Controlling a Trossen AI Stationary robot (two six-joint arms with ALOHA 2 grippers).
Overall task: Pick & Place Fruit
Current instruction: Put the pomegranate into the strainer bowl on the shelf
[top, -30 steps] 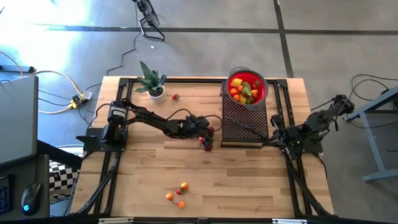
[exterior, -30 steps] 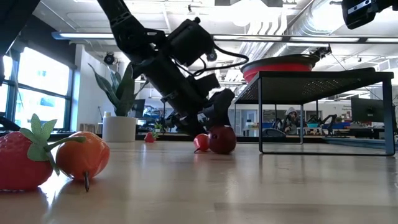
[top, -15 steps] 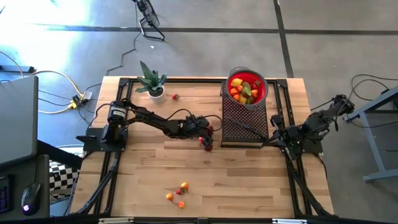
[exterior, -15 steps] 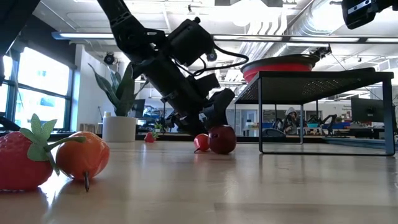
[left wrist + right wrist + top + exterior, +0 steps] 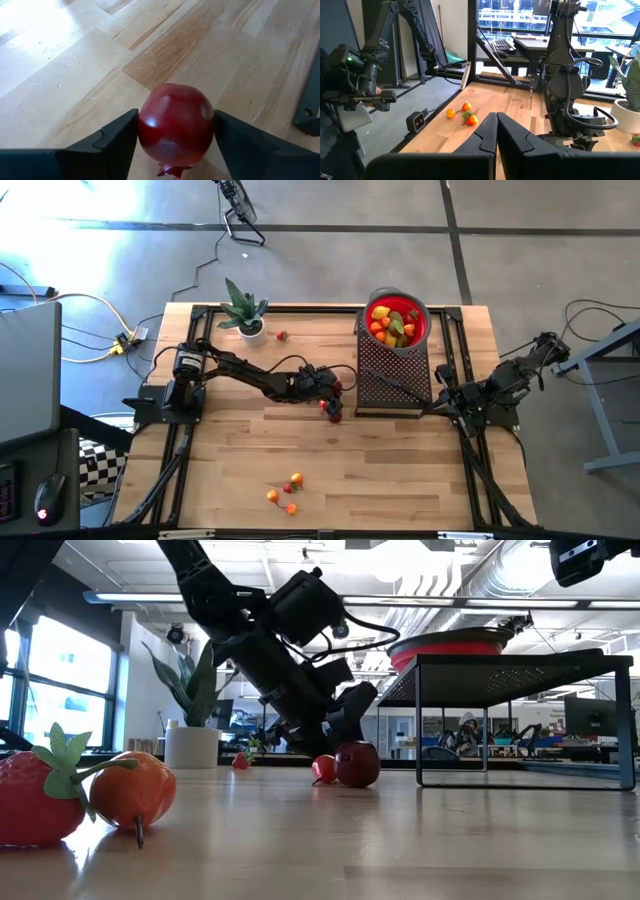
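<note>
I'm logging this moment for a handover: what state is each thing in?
Left gripper: down at the table, fingers touching both sides of the dark red fruit.
Right gripper: shut, empty, waiting at the table's right side.
Red bowl: on the black mesh stand, filled with fruit.

The counter [image 5: 65, 85] is pale wood with visible grain and fine scratches, lightly sheened. The dark red fruit [image 5: 176, 127] looks like smooth, glossy plastic. The gripper [image 5: 175, 145] fingers [image 5: 112, 142] are matt black plastic. The rack [image 5: 392, 375] is perforated dark metal.
</note>
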